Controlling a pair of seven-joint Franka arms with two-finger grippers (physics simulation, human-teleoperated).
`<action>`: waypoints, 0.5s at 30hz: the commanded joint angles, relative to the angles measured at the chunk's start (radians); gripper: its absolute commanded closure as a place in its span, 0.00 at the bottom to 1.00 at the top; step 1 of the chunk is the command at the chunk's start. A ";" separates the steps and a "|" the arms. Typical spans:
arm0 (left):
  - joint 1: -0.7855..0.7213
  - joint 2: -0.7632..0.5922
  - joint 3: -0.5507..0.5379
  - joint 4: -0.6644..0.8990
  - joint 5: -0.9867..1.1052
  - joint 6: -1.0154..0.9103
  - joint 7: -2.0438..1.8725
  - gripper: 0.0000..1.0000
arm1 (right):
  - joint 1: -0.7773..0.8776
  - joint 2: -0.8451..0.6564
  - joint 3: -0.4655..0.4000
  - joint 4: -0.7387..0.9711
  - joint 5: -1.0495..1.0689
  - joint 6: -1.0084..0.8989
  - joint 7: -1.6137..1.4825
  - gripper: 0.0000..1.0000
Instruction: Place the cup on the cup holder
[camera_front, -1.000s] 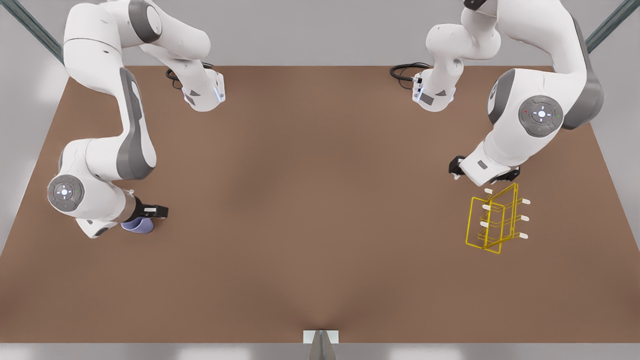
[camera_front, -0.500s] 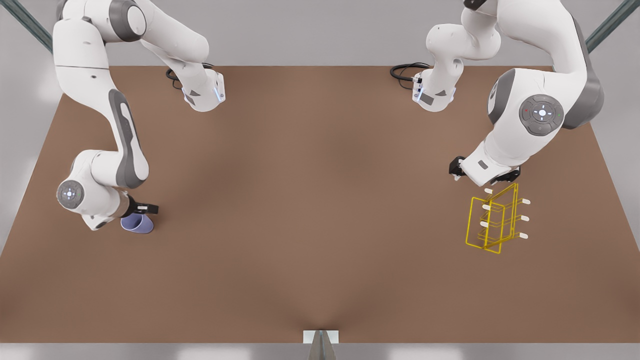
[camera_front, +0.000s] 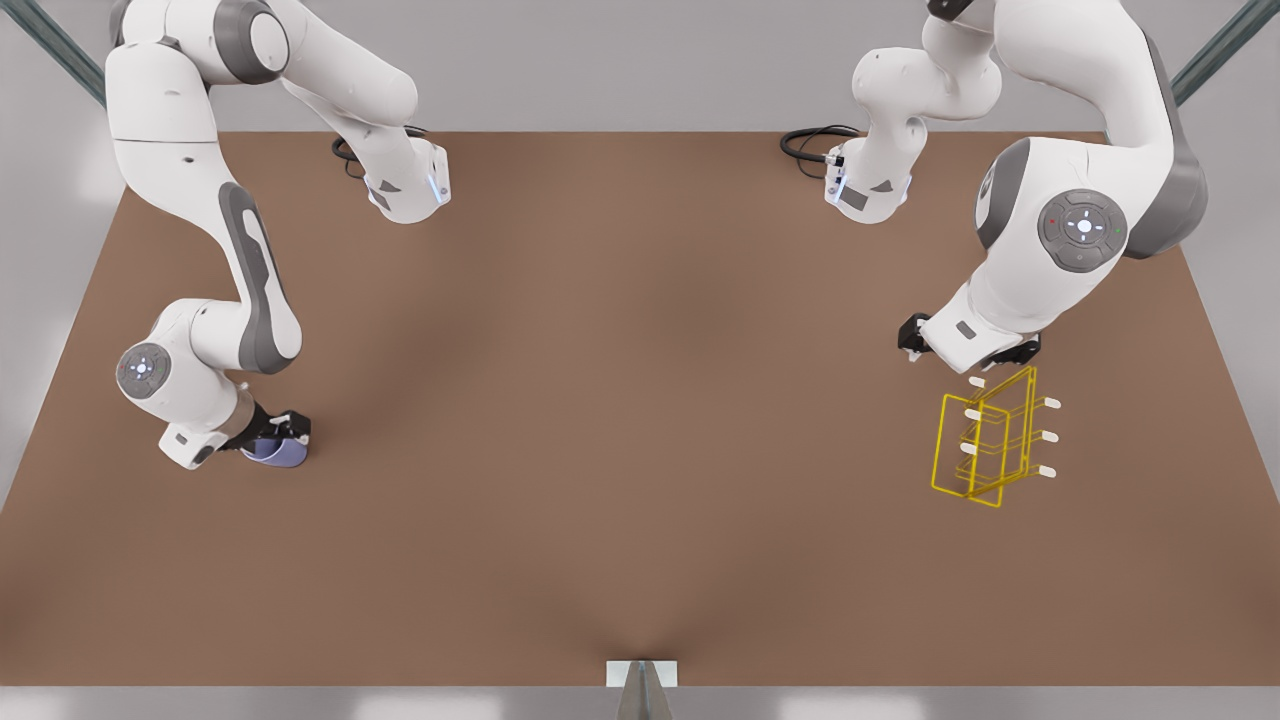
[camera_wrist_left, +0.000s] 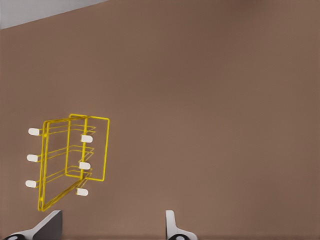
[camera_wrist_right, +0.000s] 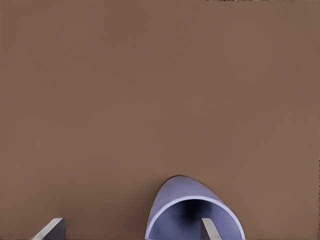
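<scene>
At the front view's left, right gripper (camera_front: 275, 432) spread over the rim of the cup (camera_front: 272, 452), one finger inside, not yet clamped: grasp step, closing due next; cup holder (camera_front: 985, 438) far right, beside the open, empty, waiting left gripper (camera_wrist_left: 110, 227).

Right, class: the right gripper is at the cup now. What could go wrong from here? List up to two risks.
1. The right gripper is open, with one finger apparently inside the rim of the cup. Pinching that wall alone might slip or tip it.
2. The cup holder stands far across the table, beside the waiting, open left gripper. That arm could crowd the approach to the pegs.
</scene>
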 joint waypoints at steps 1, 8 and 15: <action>0.000 -0.001 0.000 0.000 0.000 0.000 -0.001 0.00 | -0.004 -0.001 0.000 -0.001 0.001 0.022 -0.242 0.00; 0.000 -0.001 0.000 0.000 0.000 0.000 -0.001 0.00 | -0.014 0.002 0.000 -0.010 0.001 0.022 -0.242 0.00; 0.000 -0.001 0.000 0.000 0.000 0.000 -0.001 0.00 | -0.021 0.001 0.000 -0.048 0.001 0.022 -0.240 0.00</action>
